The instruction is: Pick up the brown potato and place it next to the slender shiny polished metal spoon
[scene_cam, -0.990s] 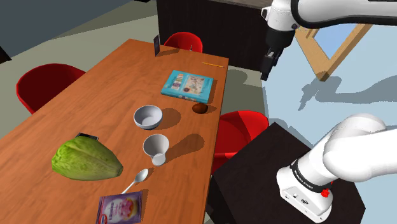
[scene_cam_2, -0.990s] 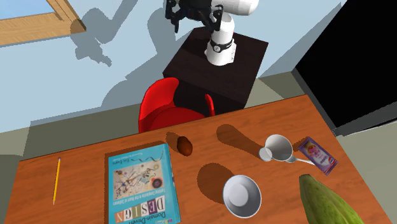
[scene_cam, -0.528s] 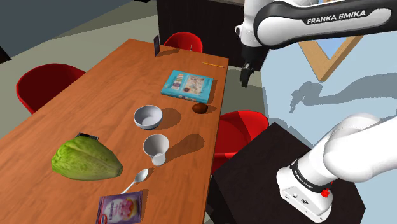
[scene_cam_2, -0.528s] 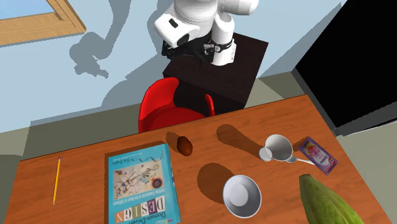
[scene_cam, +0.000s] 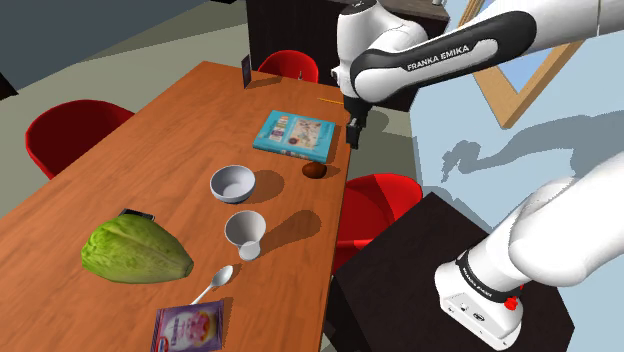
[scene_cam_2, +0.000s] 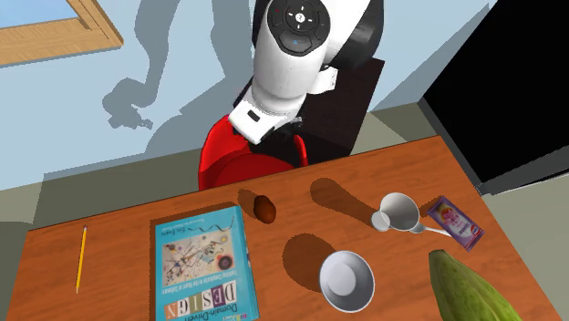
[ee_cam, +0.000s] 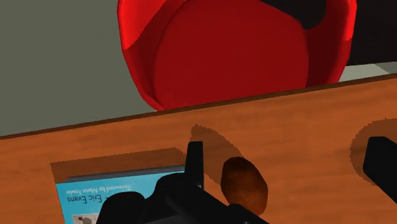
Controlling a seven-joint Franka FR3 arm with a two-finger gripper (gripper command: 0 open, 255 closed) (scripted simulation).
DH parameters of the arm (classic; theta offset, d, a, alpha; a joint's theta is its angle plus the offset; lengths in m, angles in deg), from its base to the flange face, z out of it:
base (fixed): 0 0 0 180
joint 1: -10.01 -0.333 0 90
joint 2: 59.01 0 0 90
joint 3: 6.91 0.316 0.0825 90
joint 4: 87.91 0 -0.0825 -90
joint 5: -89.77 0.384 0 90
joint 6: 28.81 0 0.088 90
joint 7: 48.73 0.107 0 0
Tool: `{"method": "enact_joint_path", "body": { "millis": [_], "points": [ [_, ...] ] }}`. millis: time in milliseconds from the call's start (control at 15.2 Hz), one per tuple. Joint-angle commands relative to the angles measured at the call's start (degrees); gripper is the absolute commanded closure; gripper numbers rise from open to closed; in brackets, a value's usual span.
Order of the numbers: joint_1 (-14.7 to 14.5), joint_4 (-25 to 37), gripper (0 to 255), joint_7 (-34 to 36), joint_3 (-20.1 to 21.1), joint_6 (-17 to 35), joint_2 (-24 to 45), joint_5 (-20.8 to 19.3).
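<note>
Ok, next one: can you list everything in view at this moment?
table: 1, brown wood, under the objects
potato: 1, brown, near the table edge beside the book
spoon: 1, shiny metal, between cup and packet
book: 1, blue cover, far half of table
bowl: 1, white, mid-table
cup: 1, white, beside the bowl
lettuce: 1, green, near end
packet: 1, purple, by the spoon
pencil: 1, yellow, beyond the book
chairs: 3, red, around the table
stand: 1, black, shoulder view's lower right
arm: 1, white, reaching over the table edge
pincer: 1, black, open, above the table near the potato
</note>
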Motion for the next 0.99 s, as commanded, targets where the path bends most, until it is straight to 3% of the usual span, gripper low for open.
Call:
{"method": "enact_joint_path", "body": {
  "millis": [0, 924],
  "points": [
    [-0.1, 2.1, 0, -0.2, 0.3, 2.1, 4.6, -1.2],
    [-3.6, 22.5, 0, -1.3, 0.9, 9.0, 36.0, -10.5]
  ]
}}
